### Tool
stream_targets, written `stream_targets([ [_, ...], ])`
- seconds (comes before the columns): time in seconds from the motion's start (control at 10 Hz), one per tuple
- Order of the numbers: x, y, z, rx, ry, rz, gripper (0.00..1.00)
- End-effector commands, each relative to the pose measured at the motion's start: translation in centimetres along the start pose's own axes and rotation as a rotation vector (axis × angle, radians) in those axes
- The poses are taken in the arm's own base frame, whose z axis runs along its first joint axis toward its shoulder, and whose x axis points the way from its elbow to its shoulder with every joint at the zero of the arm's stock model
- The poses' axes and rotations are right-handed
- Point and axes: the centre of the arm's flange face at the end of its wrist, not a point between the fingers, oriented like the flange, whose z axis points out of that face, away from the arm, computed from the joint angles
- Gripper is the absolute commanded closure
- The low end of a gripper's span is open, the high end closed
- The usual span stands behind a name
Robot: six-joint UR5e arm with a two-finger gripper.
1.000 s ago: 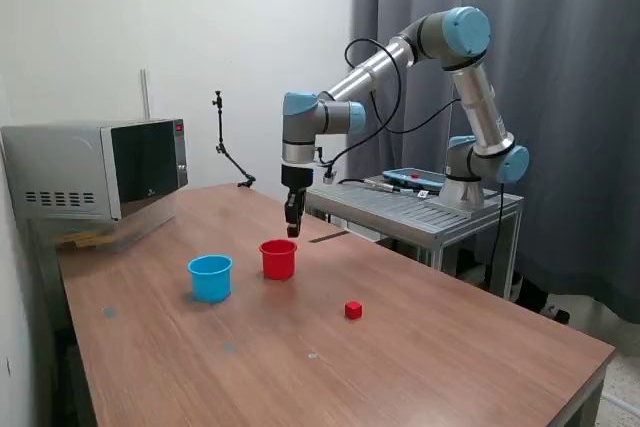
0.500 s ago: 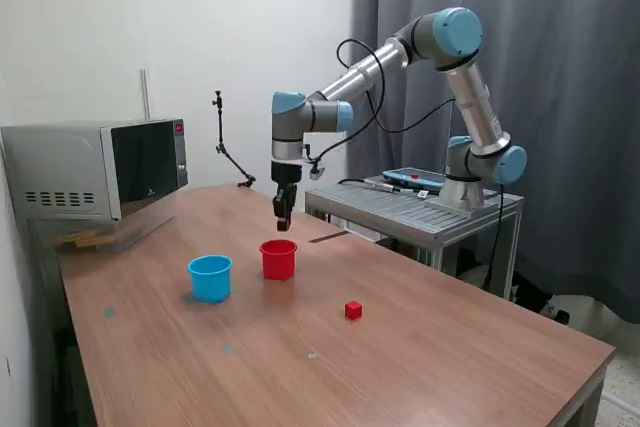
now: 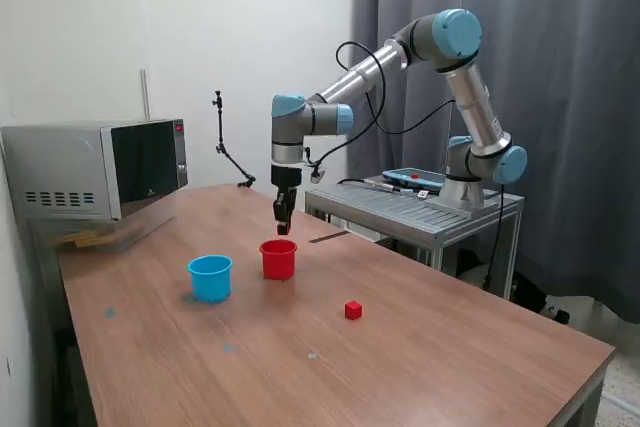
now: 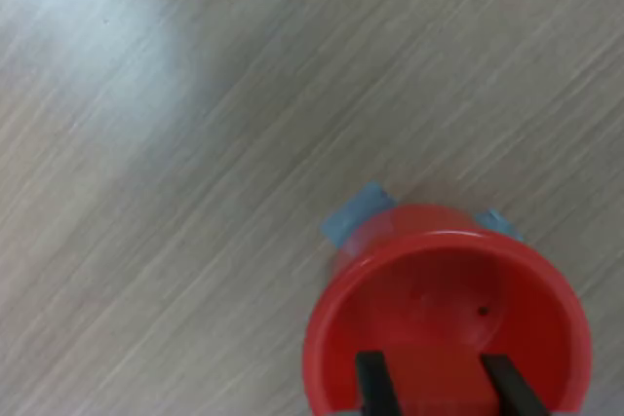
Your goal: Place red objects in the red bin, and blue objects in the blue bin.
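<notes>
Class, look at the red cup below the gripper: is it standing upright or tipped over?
Upright. The red cup stands on the table with its open rim facing up, and the wrist view looks straight down into it beneath the gripper.

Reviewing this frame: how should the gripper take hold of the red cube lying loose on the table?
Come straight down on the red cube and close on two opposite flat sides. It sits alone on the table, apart from the red cup, so both faces look free.

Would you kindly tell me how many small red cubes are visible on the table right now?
1. A single red cube sits on the table, toward the exterior view's right of the red cup. Another could be hidden inside a cup or in the claw.
</notes>
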Motion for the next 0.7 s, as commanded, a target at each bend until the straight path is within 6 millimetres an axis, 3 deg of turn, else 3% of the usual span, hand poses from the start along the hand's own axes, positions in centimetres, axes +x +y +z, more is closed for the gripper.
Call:
stream_targets([
  [0.0, 0.36, -0.09, -0.18, -0.004, 0.004, -0.008, 1.00],
  [0.5, 0.83, -0.47, 0.62, 0.008, 0.000, -0.024, 1.00],
  [0.6, 0.80, -0.51, 0.68, 0.009, -0.001, -0.029, 0.00],
])
